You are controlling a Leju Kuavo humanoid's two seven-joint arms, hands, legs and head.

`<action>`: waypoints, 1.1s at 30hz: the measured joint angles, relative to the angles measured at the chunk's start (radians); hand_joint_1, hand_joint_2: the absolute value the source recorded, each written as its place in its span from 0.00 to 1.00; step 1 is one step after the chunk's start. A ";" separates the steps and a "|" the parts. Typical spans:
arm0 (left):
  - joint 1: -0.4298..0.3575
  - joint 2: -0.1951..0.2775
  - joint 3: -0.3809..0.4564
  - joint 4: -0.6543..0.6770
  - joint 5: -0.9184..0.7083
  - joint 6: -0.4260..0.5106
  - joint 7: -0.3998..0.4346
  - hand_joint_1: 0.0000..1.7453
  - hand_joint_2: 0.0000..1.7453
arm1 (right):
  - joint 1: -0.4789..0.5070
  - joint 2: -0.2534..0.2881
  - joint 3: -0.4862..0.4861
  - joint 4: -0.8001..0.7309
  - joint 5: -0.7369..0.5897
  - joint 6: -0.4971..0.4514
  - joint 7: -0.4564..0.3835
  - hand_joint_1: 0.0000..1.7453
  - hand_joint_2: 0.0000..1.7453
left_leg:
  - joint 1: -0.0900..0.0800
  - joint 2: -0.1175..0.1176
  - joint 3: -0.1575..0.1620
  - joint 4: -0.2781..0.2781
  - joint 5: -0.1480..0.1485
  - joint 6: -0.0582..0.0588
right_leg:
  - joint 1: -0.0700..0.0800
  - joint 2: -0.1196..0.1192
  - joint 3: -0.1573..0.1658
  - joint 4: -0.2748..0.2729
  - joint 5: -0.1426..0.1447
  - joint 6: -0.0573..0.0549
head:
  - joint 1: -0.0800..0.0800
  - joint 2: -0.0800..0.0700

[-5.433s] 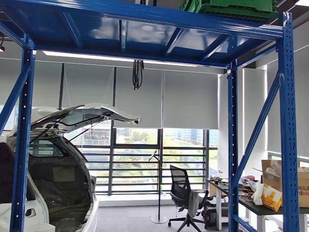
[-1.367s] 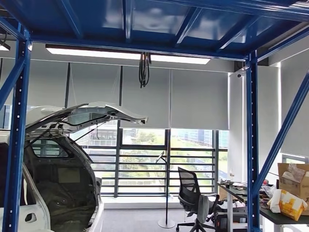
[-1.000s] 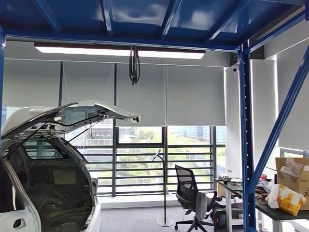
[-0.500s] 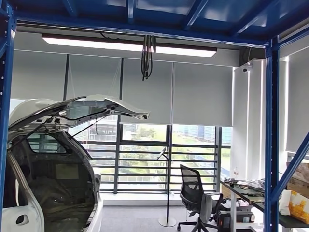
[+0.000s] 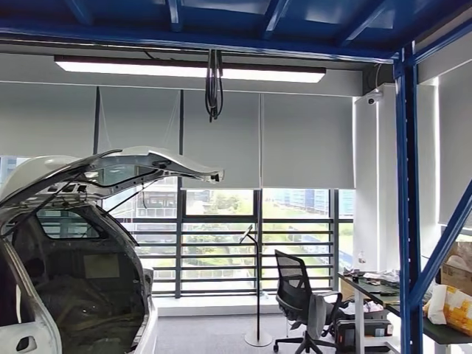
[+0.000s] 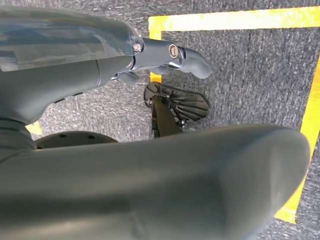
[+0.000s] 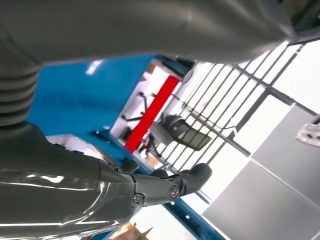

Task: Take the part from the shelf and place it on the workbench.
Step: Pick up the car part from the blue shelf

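The blue shelf's steel deck and beam (image 5: 223,40) run overhead in the head view, with one blue upright (image 5: 406,221) at the right. In the left wrist view my left hand (image 6: 75,75) hangs over grey carpet with a yellow tape line (image 6: 234,20); its fingers are stretched out and hold nothing. My right hand (image 7: 75,185) is raised in front of a blue shelf panel (image 7: 86,95) with a red strip (image 7: 151,112) beside it. Its fingers are extended and empty.
A white car (image 5: 83,280) with its tailgate raised stands at the left. A black office chair (image 5: 298,299) and a floor stand (image 5: 257,295) stand before the windows. At the right a desk (image 5: 384,291) carries cardboard boxes (image 5: 453,295) and clutter.
The camera has moved: the whole scene has shifted, the shelf deck now passes overhead, and the green crate on top and the left upright have left the picture.
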 joint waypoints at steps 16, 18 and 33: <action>-0.007 0.000 0.024 0.000 -0.071 -0.023 -0.002 0.00 0.00 | -0.047 -0.079 0.121 0.189 0.430 -0.029 0.088 0.00 1.00 | -0.002 0.000 0.003 -0.006 0.004 -0.009 | -0.002 -0.001 0.002 0.001 0.001 -0.006 | 0.000 0.000; -0.008 0.000 0.026 0.000 -0.081 -0.026 -0.002 0.00 0.00 | -0.060 -0.095 0.149 0.233 0.454 -0.031 0.099 0.00 1.00 | -0.003 0.000 0.003 -0.005 0.004 -0.009 | -0.003 -0.001 0.002 0.001 0.001 -0.006 | 0.000 0.000; -0.011 0.000 0.046 0.000 -0.130 -0.033 -0.007 0.00 0.00 | -0.137 -0.113 0.283 0.433 0.753 -0.178 0.220 0.00 1.00 | -0.004 0.000 0.003 -0.005 0.004 -0.009 | -0.004 -0.001 0.002 0.001 0.001 -0.006 | 0.000 0.000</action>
